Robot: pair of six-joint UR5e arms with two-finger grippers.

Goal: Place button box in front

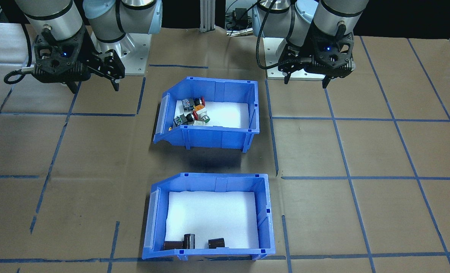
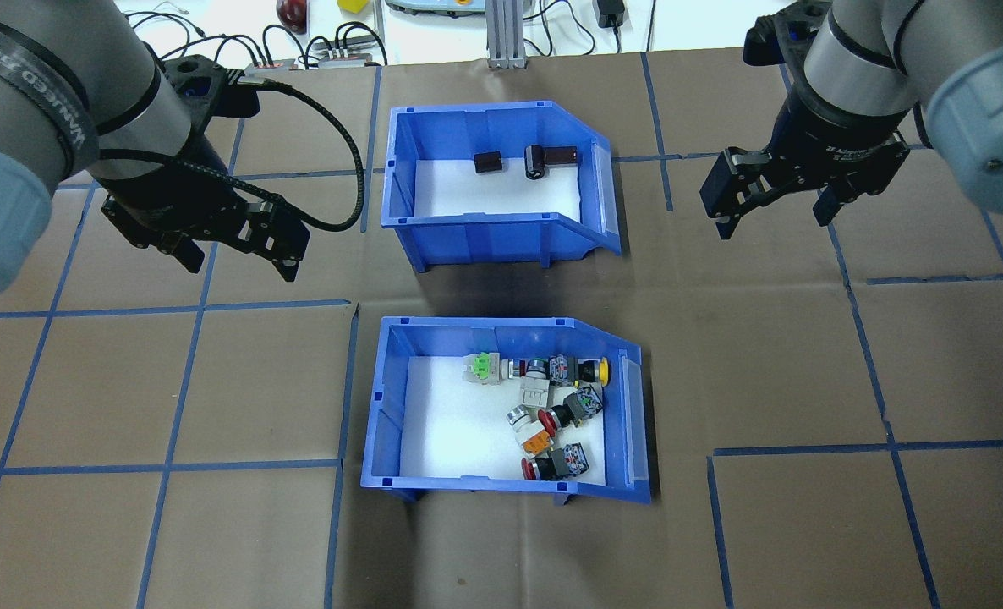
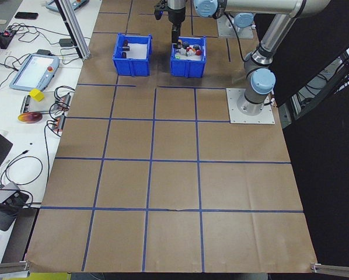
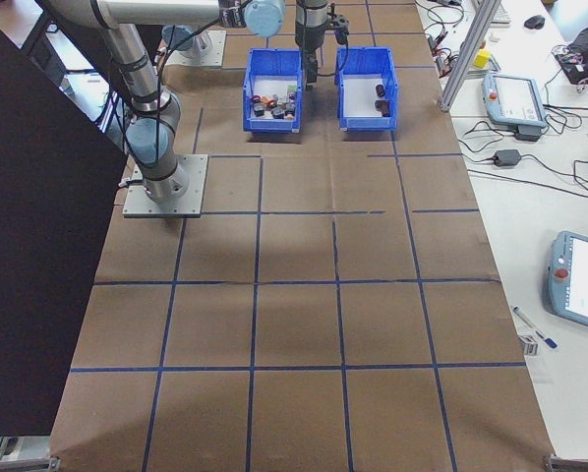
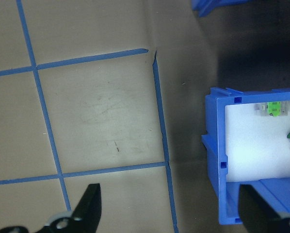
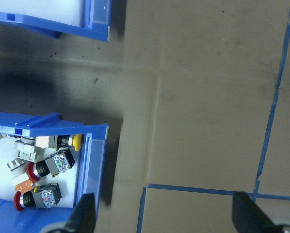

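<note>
Left gripper spread, empty, hovering off the table. Button box mid-table, nearest robot, behind second bin. Right gripper spread, empty. Grip opposite walls squarely, lift level, avoid tipping buttons.

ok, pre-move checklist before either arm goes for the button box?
1. Target identified: button box, with coloured push-buttons, is the bin nearer the robot: ok.
2. Other bin holds only dark cylinders: ok.
3. Left gripper open, empty: ok.
4. Right gripper open, empty: ok.
5. Both grippers apart from the bins: ok.
6. Button box upright on table, contents inside: ok.
</note>
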